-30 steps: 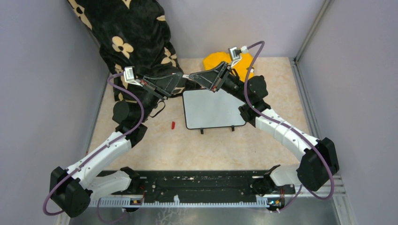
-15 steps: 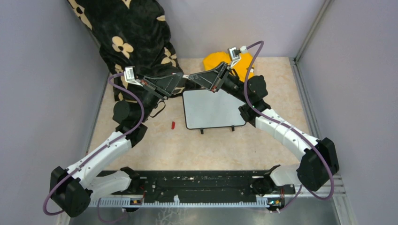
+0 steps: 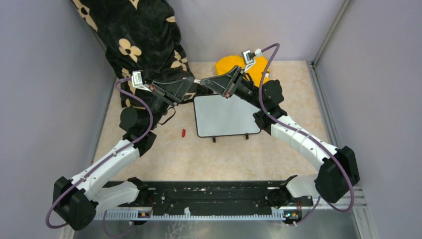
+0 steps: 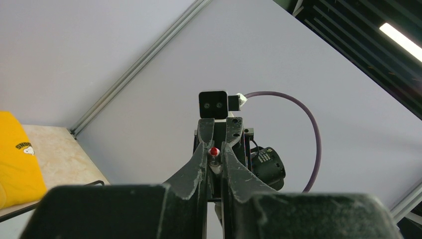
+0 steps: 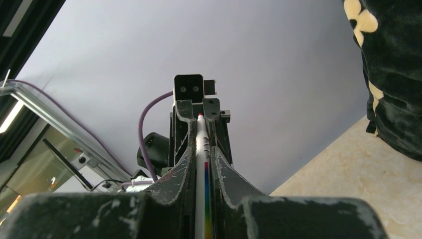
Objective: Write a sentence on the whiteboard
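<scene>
**A:** Whiteboard (image 3: pixel 226 115): flat in the middle of the table (image 3: pixel 164 154), little feet toward the arms. No red letters on it yet.

**B:** And the marker (image 5: pixel 204 189)?

**A:** Up in the air, over the board's far left corner. Pinched from both sides: left gripper (image 4: pixel 214 162) closed on one end, right gripper (image 5: pixel 202 157) closed tight on the long white part.

**B:** Looks like a hand-over, then. How to do it well?

**A:** Keep one grip firm before loosening the other. Never let go with both. Hold the pen straight, no twisting. Then tip it down slowly and press softly on the board.

**B:** Which end for writing?

**A:** Hard to tell from here. Just a small red dot at the end between the left gripper's jaws.

**B:** Cap?

**A:** Red cap (image 3: pixel 183 132) lying on the table, just left of the board. Off already.

**B:** What kind of table?

**A:** Pale, stone-look, smooth and flat. Good for a steady board, but maybe slippery under the little feet. So push gently.

**B:** Around it?

**A:** Grey walls (image 3: pixel 45 74) on three sides. Yellow cloth (image 3: pixel 226 63) at the back, near the right arm. Big black cloth (image 3: pixel 139 35) with cream flowers in the far left corner, close behind the left arm.
</scene>
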### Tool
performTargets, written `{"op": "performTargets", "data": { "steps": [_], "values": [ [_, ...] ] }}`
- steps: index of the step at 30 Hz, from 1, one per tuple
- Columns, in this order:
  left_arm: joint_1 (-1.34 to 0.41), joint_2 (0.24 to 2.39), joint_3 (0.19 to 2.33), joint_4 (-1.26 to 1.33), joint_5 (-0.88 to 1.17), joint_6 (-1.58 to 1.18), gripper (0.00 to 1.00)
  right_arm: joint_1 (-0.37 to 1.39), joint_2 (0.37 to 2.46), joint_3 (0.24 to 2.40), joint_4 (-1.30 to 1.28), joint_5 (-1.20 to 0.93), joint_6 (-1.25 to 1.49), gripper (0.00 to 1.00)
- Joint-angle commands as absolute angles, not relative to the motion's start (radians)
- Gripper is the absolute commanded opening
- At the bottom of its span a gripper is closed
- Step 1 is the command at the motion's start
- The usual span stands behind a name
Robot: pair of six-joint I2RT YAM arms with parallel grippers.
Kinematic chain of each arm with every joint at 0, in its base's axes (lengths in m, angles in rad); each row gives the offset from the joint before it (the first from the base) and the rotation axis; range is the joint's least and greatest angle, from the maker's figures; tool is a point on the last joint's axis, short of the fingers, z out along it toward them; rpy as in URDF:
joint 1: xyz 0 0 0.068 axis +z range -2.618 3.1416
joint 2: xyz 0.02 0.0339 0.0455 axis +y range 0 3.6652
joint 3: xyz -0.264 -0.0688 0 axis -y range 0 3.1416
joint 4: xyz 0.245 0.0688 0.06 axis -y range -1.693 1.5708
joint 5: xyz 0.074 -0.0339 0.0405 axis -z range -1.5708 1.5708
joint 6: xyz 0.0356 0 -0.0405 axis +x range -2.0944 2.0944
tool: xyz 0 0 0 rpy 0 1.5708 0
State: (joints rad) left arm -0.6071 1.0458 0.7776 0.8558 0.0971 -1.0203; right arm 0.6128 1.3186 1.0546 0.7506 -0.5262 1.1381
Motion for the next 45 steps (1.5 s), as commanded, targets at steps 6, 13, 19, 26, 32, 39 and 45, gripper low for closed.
{"op": "performTargets", "data": {
  "steps": [6, 13, 19, 26, 32, 39, 45],
  "values": [
    [-0.612, 1.029, 0.756, 0.830, 0.089, -0.969, 0.49, 0.609, 1.261, 1.074, 0.735, -0.534, 1.082, 0.00],
    [-0.610, 0.906, 0.702, 0.664, -0.025, -0.852, 0.98, 0.607, 1.121, 1.097, 0.365, -0.417, 0.776, 0.00],
    [-0.609, 0.778, 0.711, 0.370, -0.157, -0.639, 0.99, 0.715, 1.012, 1.190, -0.050, -0.084, 0.411, 0.00],
    [-0.610, 0.804, 0.826, 0.025, -0.298, -0.413, 0.99, 0.859, 1.057, 1.270, -0.348, 0.440, 0.218, 0.00],
    [-0.609, 0.835, 0.842, -0.050, -0.365, -0.346, 0.99, 0.861, 1.095, 1.250, -0.419, 0.549, 0.196, 0.00],
    [-0.610, 0.922, 0.857, 0.046, -0.363, -0.335, 0.99, 0.860, 1.059, 1.162, -0.367, 0.557, 0.194, 0.00],
    [-0.612, 1.118, 1.032, -0.206, -0.399, -0.505, 0.99, 0.860, 1.049, 1.122, -0.328, 0.579, 0.268, 0.00]
  ]
}}
